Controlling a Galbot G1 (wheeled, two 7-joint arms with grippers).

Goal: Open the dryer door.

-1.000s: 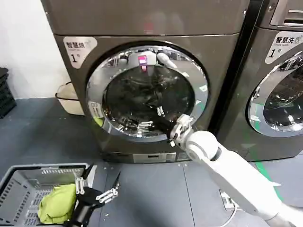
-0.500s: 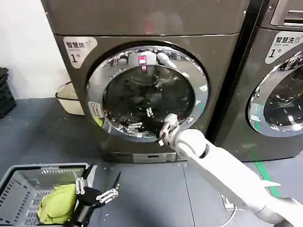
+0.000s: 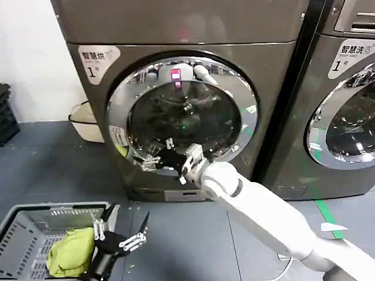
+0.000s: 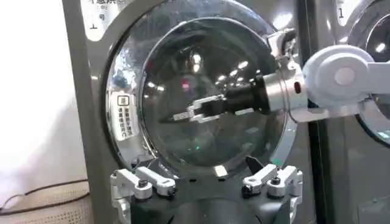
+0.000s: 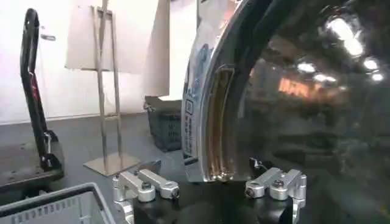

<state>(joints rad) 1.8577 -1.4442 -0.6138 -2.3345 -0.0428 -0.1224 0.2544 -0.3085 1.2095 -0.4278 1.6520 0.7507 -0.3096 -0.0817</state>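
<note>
**Right gripper at the lower left of the closed dryer door**

The dryer stands upright on the grey floor, its front facing the robot. Set in that front is the round dryer door, a chrome ring around dark glass; it lies flat against the machine, closed. A second machine stands just beside the dryer on the robot's right.

The right arm reaches up from the lower right towards the door. The right gripper sits in front of the door's lower left part, near the chrome ring, its long axis pointing towards the ring's left edge. Its jaws stand apart, holding nothing. In the right wrist view the ring's edge runs upright just beyond the fingers.

A grey basket with a green cloth in it rests on the floor below and left of the door. The left gripper hangs beside the basket, well apart from the door, jaws apart and empty.
</note>
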